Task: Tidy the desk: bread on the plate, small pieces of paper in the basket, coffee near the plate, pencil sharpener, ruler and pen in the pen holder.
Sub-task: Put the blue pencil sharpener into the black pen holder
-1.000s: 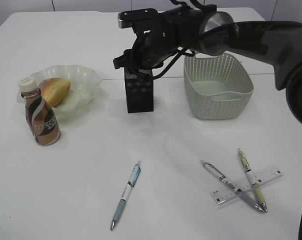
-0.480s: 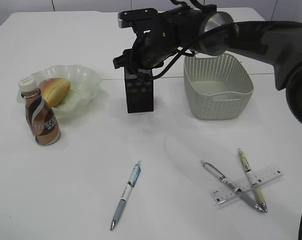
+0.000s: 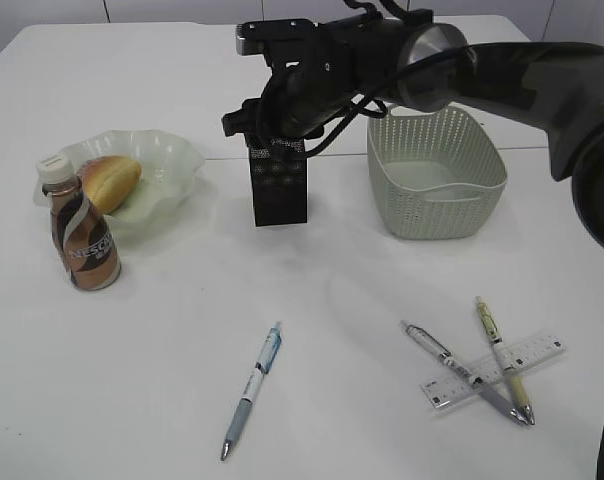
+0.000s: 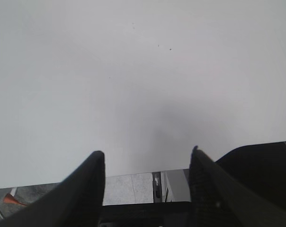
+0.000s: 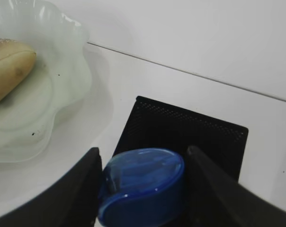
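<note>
The right gripper (image 5: 140,189) hides the pen holder's (image 3: 279,190) mouth; its fingers (image 5: 84,189) flank a glossy blue sharpener (image 5: 143,187) directly above the holder, contact unclear. The left gripper (image 4: 147,163) sits over bare table (image 4: 133,71), fingers apart and empty. Right of the holder stands the basket (image 3: 437,175).

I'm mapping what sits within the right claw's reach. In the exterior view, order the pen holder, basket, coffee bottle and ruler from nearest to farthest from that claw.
From the right claw:
1. Black square mesh pen holder, directly below.
2. Grey-green perforated plastic basket, right.
3. Brown Nescafe coffee bottle, far left.
4. Clear plastic ruler, front right.
</note>
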{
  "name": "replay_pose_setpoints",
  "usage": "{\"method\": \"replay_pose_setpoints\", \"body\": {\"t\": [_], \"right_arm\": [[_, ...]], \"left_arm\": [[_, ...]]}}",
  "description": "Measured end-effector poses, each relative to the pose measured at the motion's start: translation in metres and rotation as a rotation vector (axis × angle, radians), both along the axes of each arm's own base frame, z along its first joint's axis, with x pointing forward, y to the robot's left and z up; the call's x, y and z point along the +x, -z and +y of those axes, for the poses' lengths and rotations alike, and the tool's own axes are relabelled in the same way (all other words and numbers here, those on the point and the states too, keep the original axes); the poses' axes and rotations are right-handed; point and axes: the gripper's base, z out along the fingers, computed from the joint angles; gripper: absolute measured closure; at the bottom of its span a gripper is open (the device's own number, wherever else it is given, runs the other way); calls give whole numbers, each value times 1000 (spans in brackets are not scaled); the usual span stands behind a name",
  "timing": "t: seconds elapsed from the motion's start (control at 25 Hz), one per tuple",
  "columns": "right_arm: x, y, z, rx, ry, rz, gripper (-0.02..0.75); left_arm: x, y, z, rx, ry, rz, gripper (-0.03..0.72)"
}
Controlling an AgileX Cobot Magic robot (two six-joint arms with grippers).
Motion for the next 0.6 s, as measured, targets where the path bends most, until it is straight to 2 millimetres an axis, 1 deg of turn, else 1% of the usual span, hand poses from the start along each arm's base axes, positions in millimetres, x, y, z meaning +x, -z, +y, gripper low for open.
{"method": "replay_pose_setpoints", "body": {"t": [0.6], "right_arm": [[-1,1,0,9,2,13,342]], "left_arm": [[0,0,0,0,0,0,272]]}}
